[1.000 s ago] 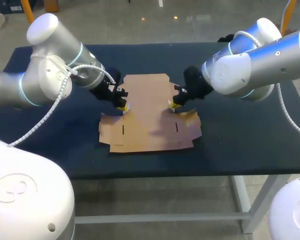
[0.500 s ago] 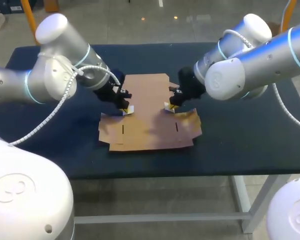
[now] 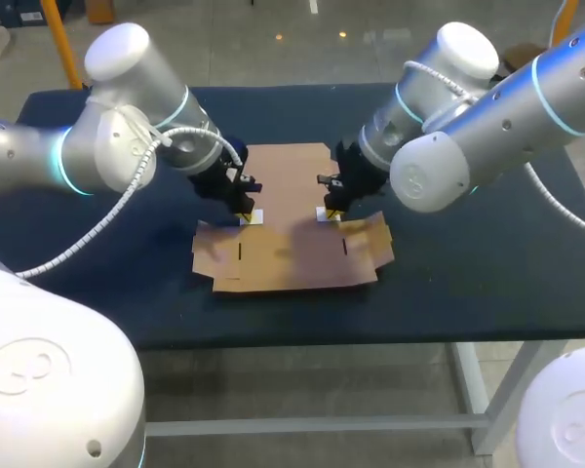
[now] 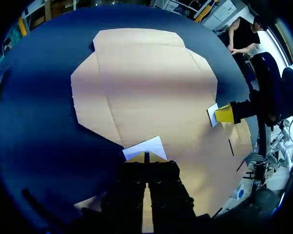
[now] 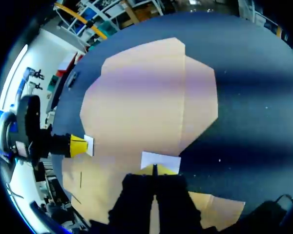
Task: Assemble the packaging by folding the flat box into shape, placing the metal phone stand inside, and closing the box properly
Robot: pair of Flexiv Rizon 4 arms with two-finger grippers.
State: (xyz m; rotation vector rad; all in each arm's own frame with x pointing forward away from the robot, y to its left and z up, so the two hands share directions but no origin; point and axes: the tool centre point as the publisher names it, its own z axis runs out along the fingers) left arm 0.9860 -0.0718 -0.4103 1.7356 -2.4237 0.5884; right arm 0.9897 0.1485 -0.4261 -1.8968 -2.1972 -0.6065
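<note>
A dark blue table (image 3: pixel 468 278) carries everything. The left arm (image 3: pixel 107 151) comes in from the left side and the right arm (image 3: pixel 473 122) from the right. Both bend down toward the middle of the table, and their wrists face each other across it.

The box (image 3: pixel 288 258) lies flat and unfolded in the middle of the table. It is a brown cardboard sheet with a tabbed panel at the far end and a wider panel with side wings at the near end. Two short slits are cut in the near panel, one toward each side.

The left gripper (image 3: pixel 246 213) sits at the left edge of the sheet where the far and near panels meet. Its fingers are drawn in narrow, the yellow tips almost together, and they press down on a small flap (image 4: pixel 147 146) of the box. The flap is folded over flat onto the sheet and shows its white underside.

The right gripper (image 3: pixel 327 212) is at the matching spot on the right edge. Its fingers are just as narrow and press down on a second small flap (image 5: pixel 159 160), which is also folded over flat and white. The two grippers stand apart, with the middle of the sheet bare between them.
</note>
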